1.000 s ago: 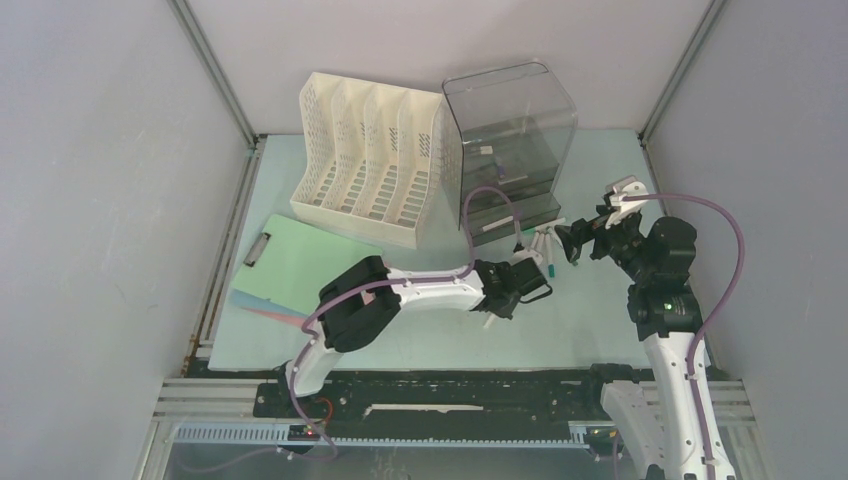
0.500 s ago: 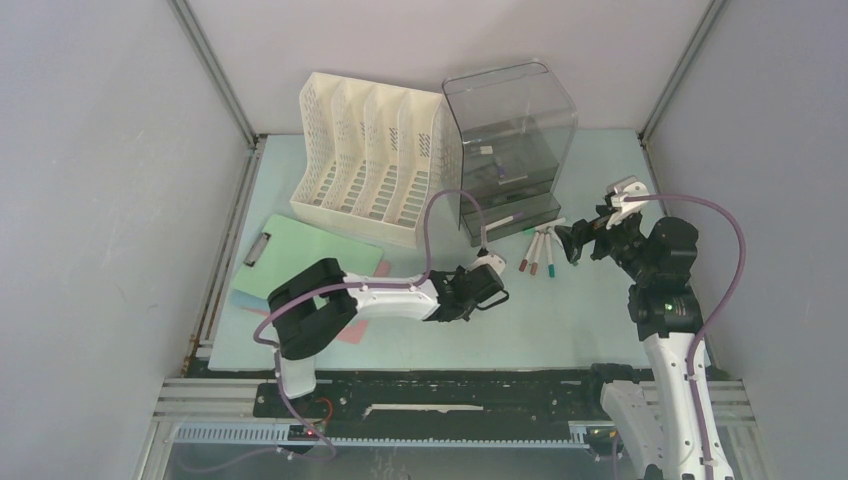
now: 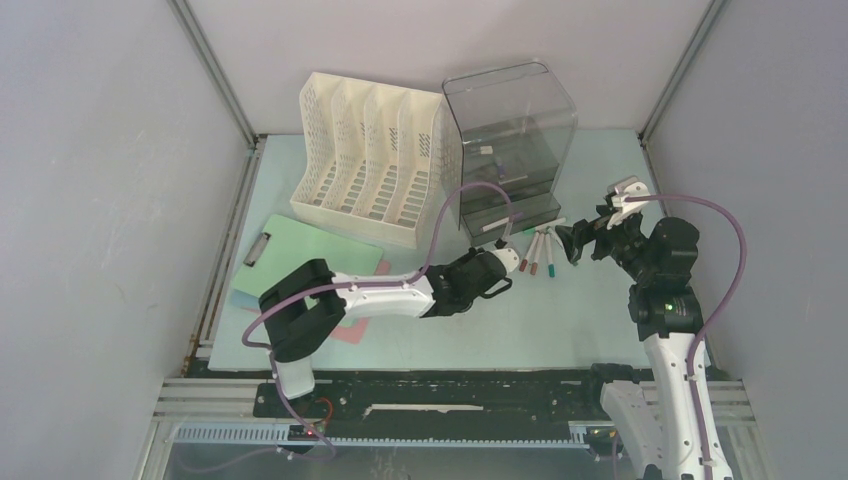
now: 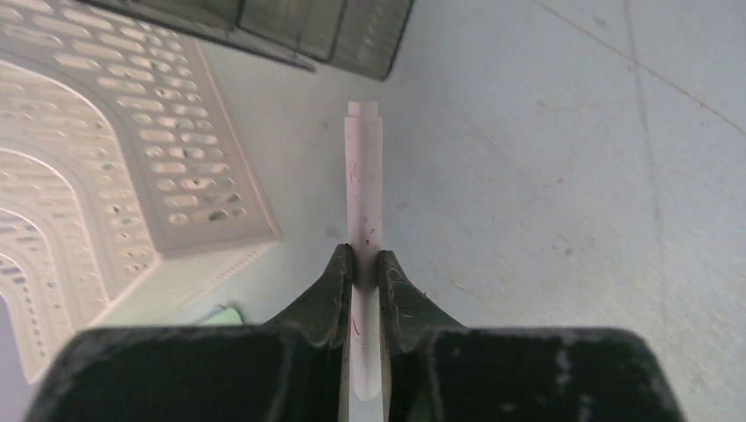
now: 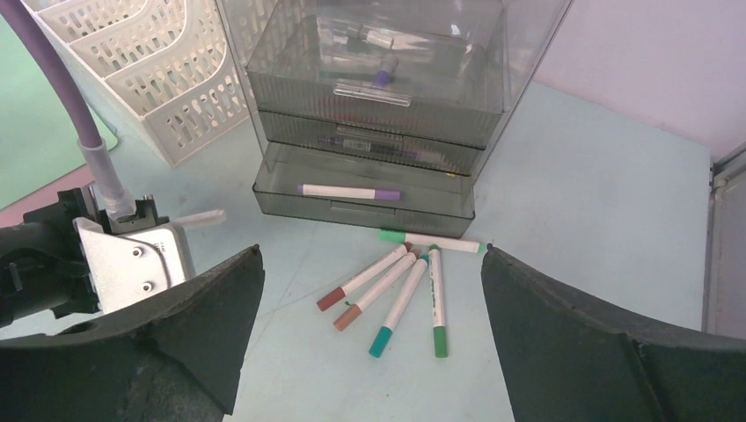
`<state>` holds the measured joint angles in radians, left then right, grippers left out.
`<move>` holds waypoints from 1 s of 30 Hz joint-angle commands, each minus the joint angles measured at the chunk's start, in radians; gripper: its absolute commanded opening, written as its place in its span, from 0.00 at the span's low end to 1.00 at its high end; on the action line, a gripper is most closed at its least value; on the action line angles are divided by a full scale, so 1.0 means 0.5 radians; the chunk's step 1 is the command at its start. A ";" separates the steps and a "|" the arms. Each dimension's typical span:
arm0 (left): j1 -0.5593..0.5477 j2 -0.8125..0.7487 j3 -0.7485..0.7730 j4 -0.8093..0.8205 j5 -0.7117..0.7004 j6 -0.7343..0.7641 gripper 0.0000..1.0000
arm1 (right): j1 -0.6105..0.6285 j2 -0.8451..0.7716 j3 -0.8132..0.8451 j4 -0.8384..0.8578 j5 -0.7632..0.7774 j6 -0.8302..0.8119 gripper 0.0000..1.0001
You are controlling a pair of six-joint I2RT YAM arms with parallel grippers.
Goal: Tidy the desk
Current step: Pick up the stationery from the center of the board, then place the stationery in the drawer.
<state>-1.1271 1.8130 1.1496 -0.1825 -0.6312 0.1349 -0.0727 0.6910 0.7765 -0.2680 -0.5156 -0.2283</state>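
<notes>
The L gripper [image 4: 364, 266] is clenched on a white pen [image 4: 364, 176] near its middle. The far part so points toward 12 o'clock, at the grey drawer unit [image 3: 510, 140]. Prob. it is held this way for sliding into the open bottom drawer [image 5: 431, 200], where one pen lies already. The R gripper [image 3: 572, 243] is released, jaws wide, at approx. 3 o'clock over the desk [image 3: 570, 320], facing the loose markers [image 5: 400, 305], I think ready to take one. The desk lies flat under everything, w/ the white rack [image 3: 370, 160] at 11 o'clock.
</notes>
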 commanded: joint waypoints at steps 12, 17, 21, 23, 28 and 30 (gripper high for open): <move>0.099 0.069 0.032 0.987 -0.062 0.953 0.00 | -0.029 -0.030 -0.007 0.060 0.116 0.030 1.00; 0.142 0.127 0.081 1.125 0.177 1.090 0.00 | -0.038 -0.030 -0.007 0.067 0.158 0.034 1.00; 0.174 0.208 0.161 1.197 0.318 1.135 0.00 | -0.042 -0.032 -0.007 0.068 0.176 0.033 1.00; 0.197 0.254 0.223 1.183 0.368 1.122 0.00 | -0.044 -0.033 -0.007 0.070 0.178 0.033 1.00; 0.253 0.335 0.375 1.009 0.511 1.089 0.00 | -0.047 -0.033 -0.007 0.070 0.181 0.030 1.00; 0.269 0.359 0.420 0.951 0.541 1.089 0.00 | -0.048 -0.031 -0.009 0.070 0.178 0.028 1.00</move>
<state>-1.0130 1.9774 1.2949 0.3233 -0.4297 0.6655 -0.0906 0.6872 0.7765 -0.2672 -0.4377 -0.2283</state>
